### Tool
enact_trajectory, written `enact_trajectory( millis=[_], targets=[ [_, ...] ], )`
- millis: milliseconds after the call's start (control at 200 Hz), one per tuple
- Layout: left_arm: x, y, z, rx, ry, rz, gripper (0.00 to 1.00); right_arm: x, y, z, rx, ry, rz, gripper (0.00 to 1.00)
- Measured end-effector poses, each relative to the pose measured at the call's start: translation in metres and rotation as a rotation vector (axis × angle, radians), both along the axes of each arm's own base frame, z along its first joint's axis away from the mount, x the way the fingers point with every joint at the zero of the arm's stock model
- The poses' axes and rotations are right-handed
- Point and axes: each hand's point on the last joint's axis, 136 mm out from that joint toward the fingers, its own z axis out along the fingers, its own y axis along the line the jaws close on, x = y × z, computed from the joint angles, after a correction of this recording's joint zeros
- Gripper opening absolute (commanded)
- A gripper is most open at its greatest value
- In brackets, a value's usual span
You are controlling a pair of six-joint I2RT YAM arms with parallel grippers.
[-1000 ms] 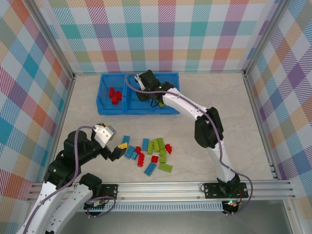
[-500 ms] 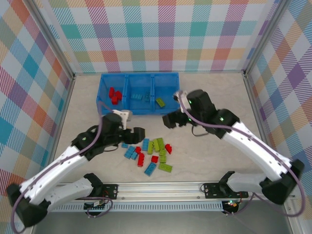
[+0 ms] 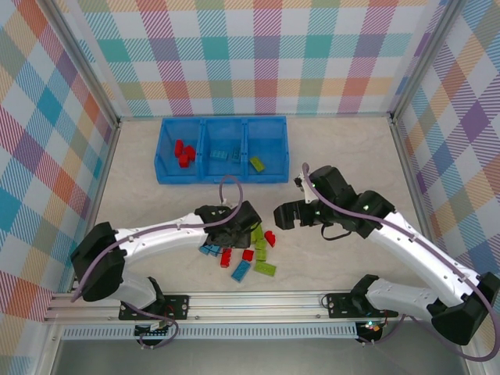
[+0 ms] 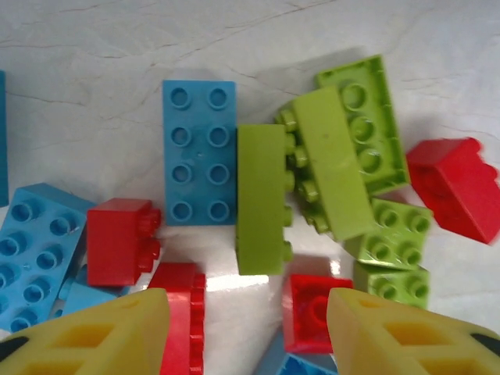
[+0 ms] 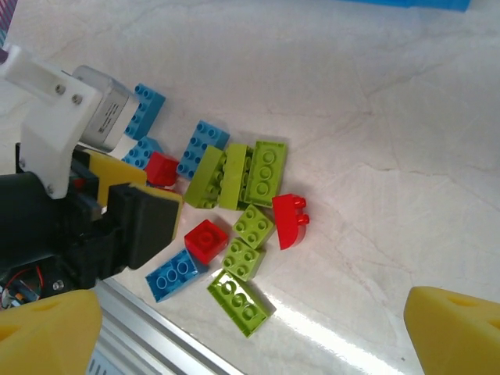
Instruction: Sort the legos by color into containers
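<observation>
Left wrist view: left tool (image 4: 246, 336) spread, empty, over bricks (image 3: 246, 246) piled by the near edge of the counter (image 3: 351, 156). Centre your grip on the long green brick (image 4: 262, 199); keep the red brick (image 4: 312, 312) out. Right tool (image 3: 281, 215) spread, empty.

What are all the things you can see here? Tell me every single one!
Tray: one, bright blue, three compartments, far side of the table.
Red bricks in tray: about three, red, left compartment.
Blue bricks in tray: about two, light blue, middle compartment.
Green brick in tray: one, lime green, right compartment.
Loose red bricks: about four, red, pile on the table.
Loose blue bricks: about five, light blue, same pile.
Loose green bricks: about six, lime green, same pile.
Table: one, pale marbled, under everything.
Left pincer: one, yellow fingers, open, over the pile.
Right pincer: one, open and empty, right of the pile.
</observation>
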Motion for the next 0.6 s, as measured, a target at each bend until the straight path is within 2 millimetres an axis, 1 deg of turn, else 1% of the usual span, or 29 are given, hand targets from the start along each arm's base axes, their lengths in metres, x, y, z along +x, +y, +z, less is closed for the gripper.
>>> enact_trajectory(
  millis=[65,160,285,405,550,605],
  targets=[
    [0.003,0.0,-0.007,0.008,0.012,0.018,0.48,-0.001,0.0,-0.007,-0.009,0.024,-0.004,1.0],
    [0.006,-0.006,-0.016,-0.003,0.029,0.028,0.48,-0.002,0.0,-0.014,-0.018,0.047,-0.013,1.0],
    [0.007,-0.012,-0.025,-0.011,0.046,0.025,0.49,-0.001,0.0,-0.014,-0.015,0.049,-0.018,1.0],
    [0.007,-0.013,-0.034,0.004,0.058,0.023,0.41,-0.001,0.0,-0.014,-0.014,0.051,-0.021,1.0],
    [0.011,-0.012,-0.04,0.014,0.056,0.024,0.4,-0.002,0.0,-0.015,-0.012,0.057,-0.027,1.0],
    [0.012,-0.012,-0.042,0.02,0.059,0.02,0.37,-0.002,0.0,-0.015,-0.011,0.058,-0.029,1.0]
  ],
)
